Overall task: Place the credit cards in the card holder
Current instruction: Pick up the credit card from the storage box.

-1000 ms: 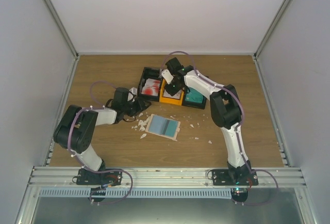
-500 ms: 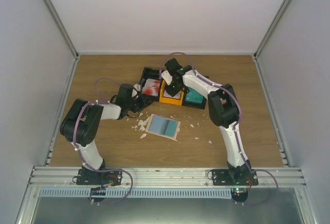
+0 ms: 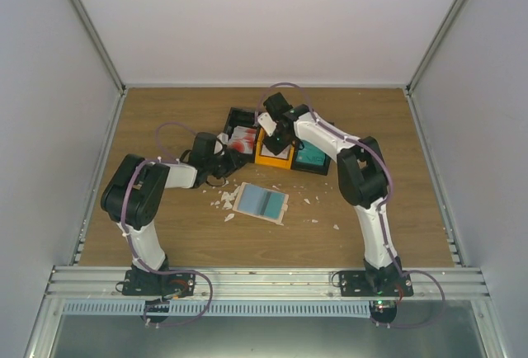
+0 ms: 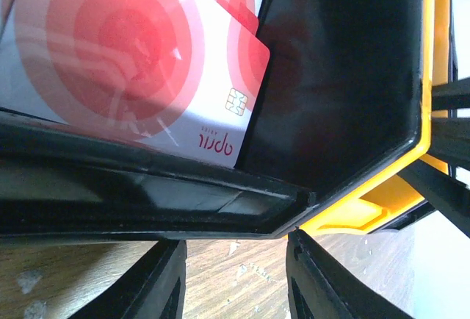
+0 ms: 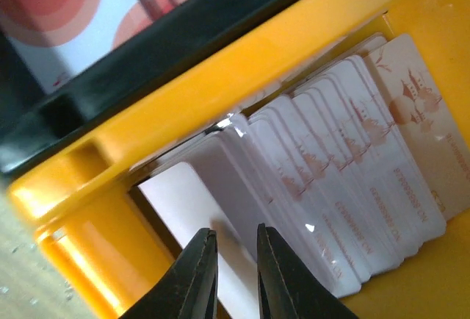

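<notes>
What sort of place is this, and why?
Probably a robot lab test cell: white walls enclose a wooden table, left arm and right arm are bolted to a metal rail, cards sit sorted in bins.

I run this rig from afar, and what I look into is a robotics lab test cell, not a home or a shop. A wood-grain tabletop (image 3: 165, 119) is boxed in by plain white panels (image 3: 264, 20) rising from its far and side edges, framed by bare aluminium profile posts (image 3: 87, 24). Along the tabletop's near edge runs a slotted metal rail (image 3: 264, 280) with the left arm's base (image 3: 157, 284) and the right arm's base (image 3: 375, 280) bolted on. Purple cables (image 3: 169, 125) loop above the tabletop.
</notes>
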